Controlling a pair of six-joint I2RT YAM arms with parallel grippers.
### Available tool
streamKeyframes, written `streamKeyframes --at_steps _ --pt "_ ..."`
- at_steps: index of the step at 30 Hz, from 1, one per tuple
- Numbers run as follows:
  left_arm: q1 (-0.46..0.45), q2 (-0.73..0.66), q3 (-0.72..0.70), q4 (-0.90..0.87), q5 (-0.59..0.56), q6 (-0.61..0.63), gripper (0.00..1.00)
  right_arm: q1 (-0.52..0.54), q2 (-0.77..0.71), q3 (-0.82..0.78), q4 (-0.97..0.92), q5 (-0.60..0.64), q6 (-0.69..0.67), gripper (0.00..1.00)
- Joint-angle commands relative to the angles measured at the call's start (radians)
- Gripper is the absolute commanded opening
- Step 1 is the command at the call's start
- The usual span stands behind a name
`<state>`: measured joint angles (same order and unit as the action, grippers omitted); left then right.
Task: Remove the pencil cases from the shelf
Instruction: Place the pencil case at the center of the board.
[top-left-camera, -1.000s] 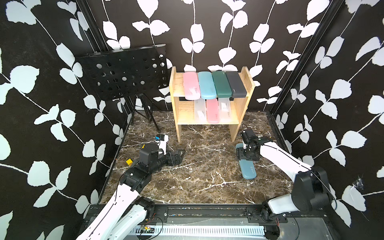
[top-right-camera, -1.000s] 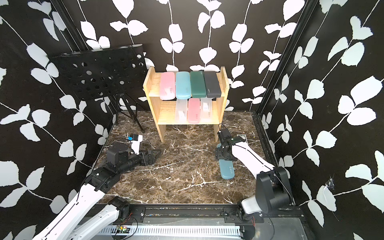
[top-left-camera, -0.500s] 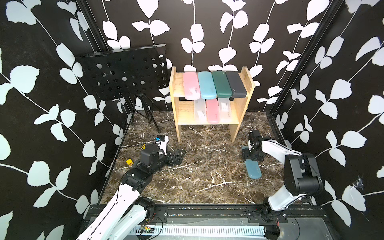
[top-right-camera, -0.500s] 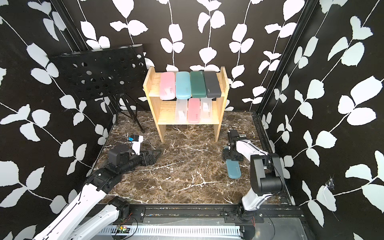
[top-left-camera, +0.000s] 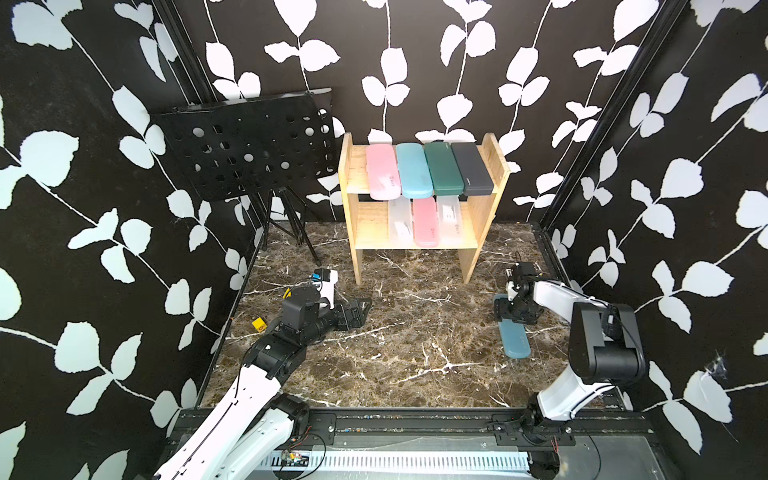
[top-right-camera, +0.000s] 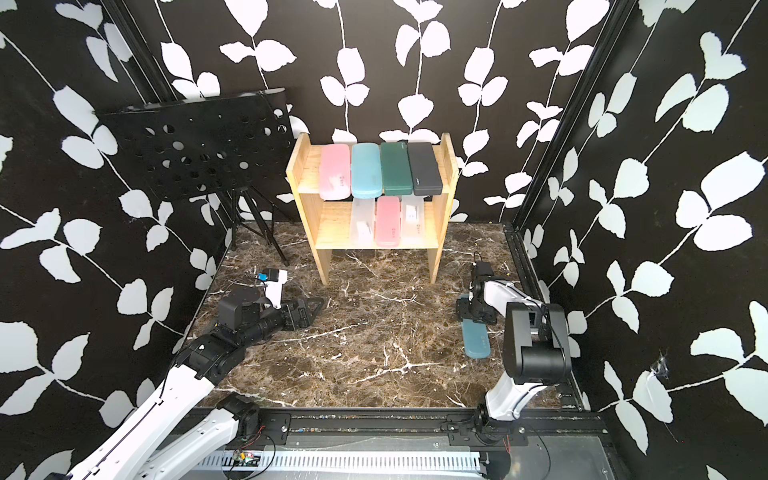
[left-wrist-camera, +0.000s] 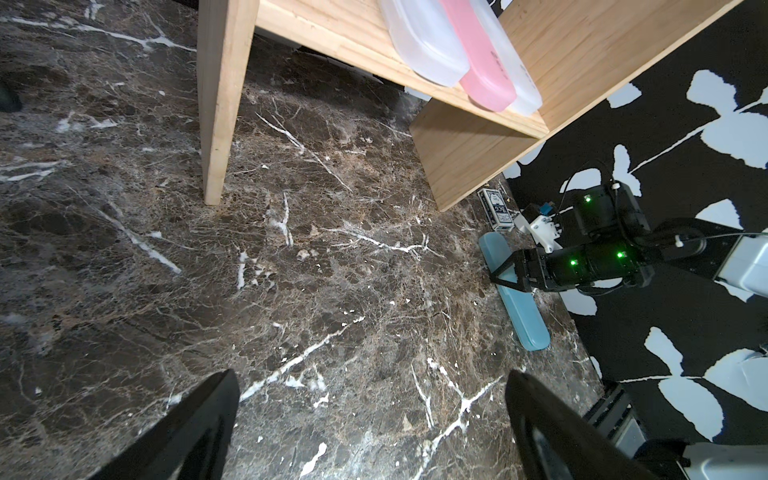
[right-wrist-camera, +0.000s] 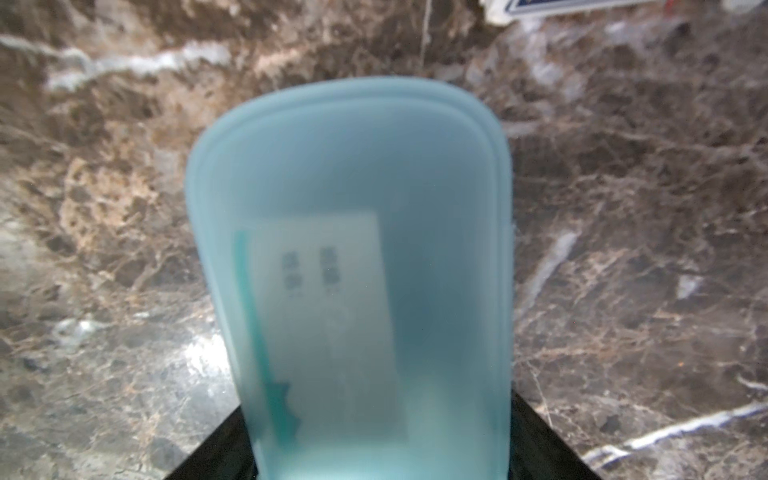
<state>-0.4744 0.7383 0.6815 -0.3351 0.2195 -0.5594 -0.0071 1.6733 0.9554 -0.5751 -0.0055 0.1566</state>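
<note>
The wooden shelf stands at the back. Its top board carries pink, light blue, dark green and dark grey pencil cases. On the lower board lie a frosted clear case, a pink one and another clear one. A further light blue case lies flat along the floor at the right, and my right gripper is shut across its far end. My left gripper is open and empty, low over the floor at the left.
A black perforated music stand on a tripod stands left of the shelf. A small card box lies on the floor by the shelf's right leg, just beyond the held case. A small yellow object lies at the floor's left edge. Patterned walls close three sides.
My right gripper has shifted a little to the right with the light blue case. The left arm has not moved.
</note>
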Motion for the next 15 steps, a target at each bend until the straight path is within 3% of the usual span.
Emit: streamKeyframes --at_steps 1,8,15 --pt "0.005 -0.002 -0.004 0.028 -0.008 -0.014 0.99 0.0 0.022 -0.023 0.019 -0.008 -0.011 0.75" --pt "0.005 0.034 0.005 0.099 0.03 -0.077 0.99 0.0 -0.064 -0.032 0.031 0.0 -0.011 0.99" --pt "0.005 0.148 0.038 0.26 0.114 -0.218 0.99 0.034 -0.293 0.006 -0.037 -0.022 0.012 0.99"
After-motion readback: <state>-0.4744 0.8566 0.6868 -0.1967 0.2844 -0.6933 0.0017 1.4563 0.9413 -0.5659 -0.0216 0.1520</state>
